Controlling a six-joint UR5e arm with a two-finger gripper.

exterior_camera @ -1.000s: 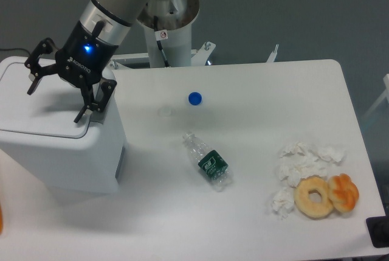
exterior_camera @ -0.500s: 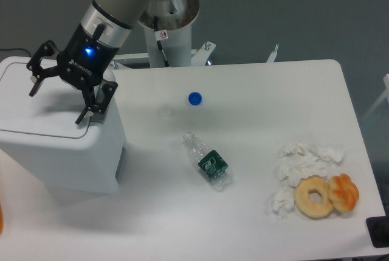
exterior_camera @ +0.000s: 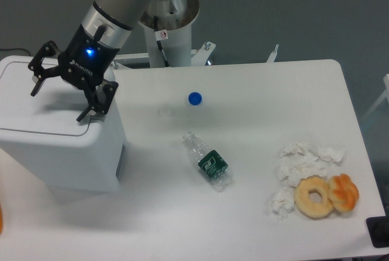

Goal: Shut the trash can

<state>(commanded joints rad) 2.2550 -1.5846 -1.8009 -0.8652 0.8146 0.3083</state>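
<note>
boxy white trash can [exterior_camera: 61, 151], lid down flat, far left

Light's coming in pretty even from overhead, kind of cool and flat, nothing harsh. The white counter [exterior_camera: 261, 90] is reading bright but not blowing out, no real glare spots anywhere. Shadows are staying soft: the hand [exterior_camera: 58, 98] is throwing a faint grey smudge onto the lid of the trash can [exterior_camera: 61, 145], and the plastic bottle [exterior_camera: 208, 162] is only getting a thin dim edge under it. Focus is holding okay in the middle, though everything's looking a bit soft and low-res, and the corners are darkening slightly.
</note>
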